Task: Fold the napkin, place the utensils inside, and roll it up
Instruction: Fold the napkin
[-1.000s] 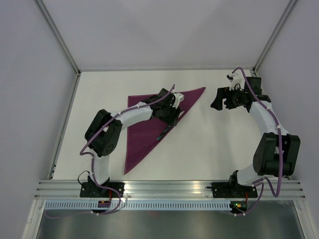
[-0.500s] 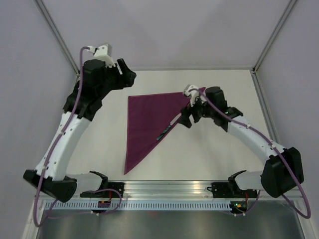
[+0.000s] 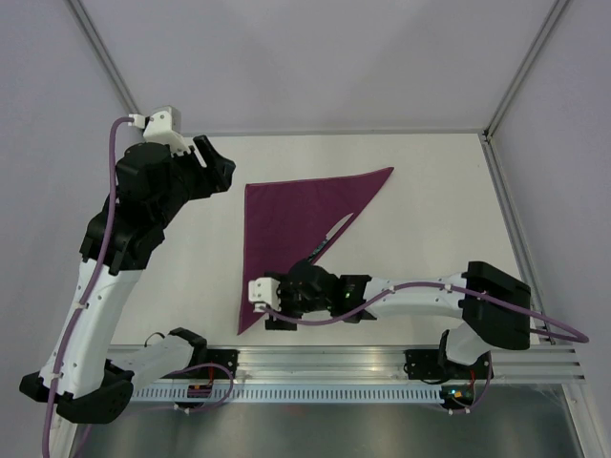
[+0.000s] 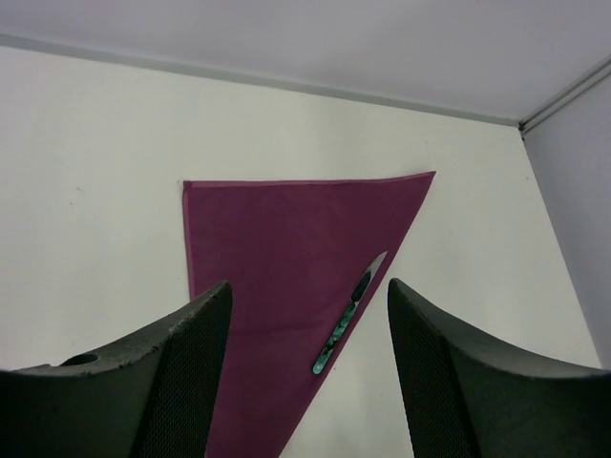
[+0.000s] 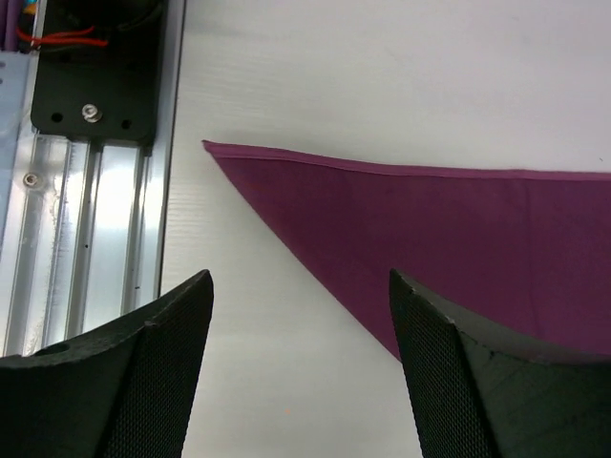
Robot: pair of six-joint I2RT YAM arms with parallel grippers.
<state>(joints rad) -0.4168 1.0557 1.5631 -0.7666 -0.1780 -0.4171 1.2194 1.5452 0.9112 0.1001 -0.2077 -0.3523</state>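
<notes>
Right gripper [image 5: 298,286] first: its fingers [image 5: 143,382] are spread wide with nothing in them. They hang just above the table [image 3: 430,239], right by the near pointed corner of the napkin [image 5: 458,229]. In the wrist view that corner lies ahead of the left fingertip, and I can't see any contact with the cloth. The arm is stretched low across the near edge, close to the aluminium rail [image 5: 95,191].

Left gripper [image 4: 307,296] is open too and holding nothing. It's parked up high over the far-left part of the table, well apart from the cloth and just looking down at it.

Progress-wise I'd say the fold is done. The napkin [image 3: 277,239] is lying flat as a triangle a bit left of centre. Its square corner is far-left, one point reaches far-right and the other comes toward the near edge. The utensils [image 4: 342,320] are already on it, lying along the long slanted edge about halfway down. Can't tell if it's one piece or a couple stacked; I see a dark greenish handle and a pale tip. So what's left is the roll-up, and nothing is curled over yet.

The cloth itself is dark magenta and smooth, with a neat hem and hardly any wrinkles. It looks thin and slippery, so my guess is that pinching that near tip cleanly will be the fiddly bit.
</notes>
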